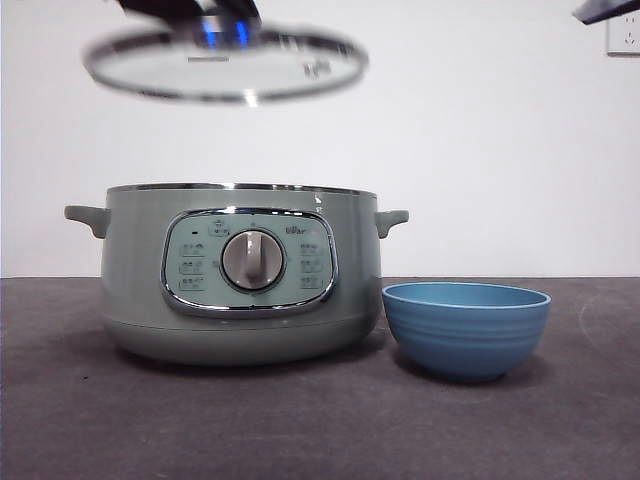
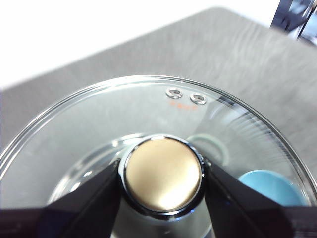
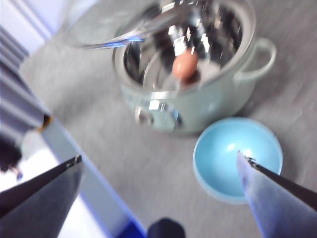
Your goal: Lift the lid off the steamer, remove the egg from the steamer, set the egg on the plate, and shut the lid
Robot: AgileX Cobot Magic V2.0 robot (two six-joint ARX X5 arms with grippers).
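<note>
The left gripper (image 2: 162,181) is pinching the knob of the lid (image 1: 225,62), which is hanging well above the steamer (image 1: 240,275), leaving its rim open. One egg (image 3: 185,65) is sitting inside the steamer. One plate (image 1: 466,328) is standing just beside the steamer. The right gripper (image 3: 161,163) is hovering with jaws spread, above the plate.

A dark grey worktop (image 1: 60,420) is being used as the support. The steamer (image 1: 240,275) is being carried directly on it, w/ the plate (image 1: 466,328) being borne just beside the steamer's base, nr its handle; touching or not can't be told.
</note>
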